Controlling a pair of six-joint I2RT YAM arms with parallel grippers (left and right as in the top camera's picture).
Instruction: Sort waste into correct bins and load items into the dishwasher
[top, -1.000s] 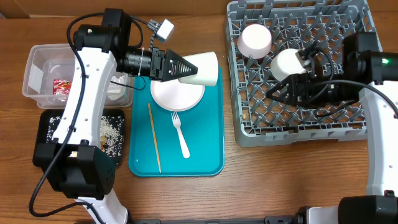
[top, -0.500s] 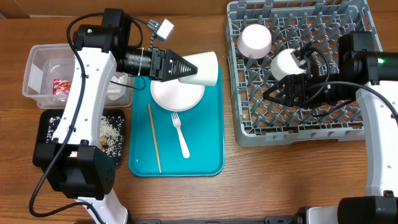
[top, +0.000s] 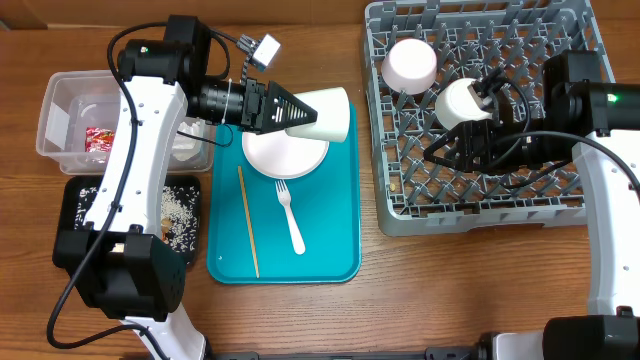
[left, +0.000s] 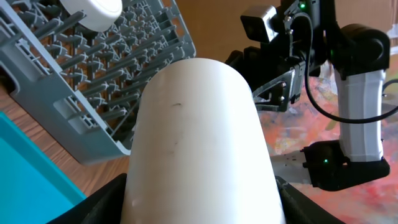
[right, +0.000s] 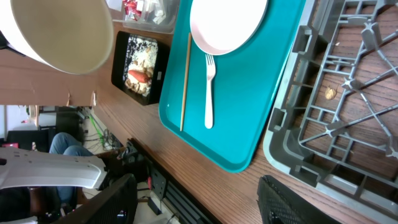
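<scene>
l gripper is clamped on the white cup, holding it on its side above the top edge of the teal tray, rim twd the dish rack. the base sits betw the fingers, prob so the cup can cross sideways and tip mouth-down onto the pegs. in the l wrist view the cup fills the frame w/ the rack just beyond.

r gripper hangs over the rack's middle, jaws apart, nothing in them. looks kept clear of the free pegs, maybe ready to steady the cup.

two white pieces already sit in the rack: one near its upper-left corner in the overhead, the other just beside the r gripper. cup or bowl, can't tell which from above.

on the teal tray: plate, fork, wooden stick. clear tub has the red wrapper; black tray holds grains. waste looks mostly sorted bar the stick. loading the cup is the step in hand.
</scene>
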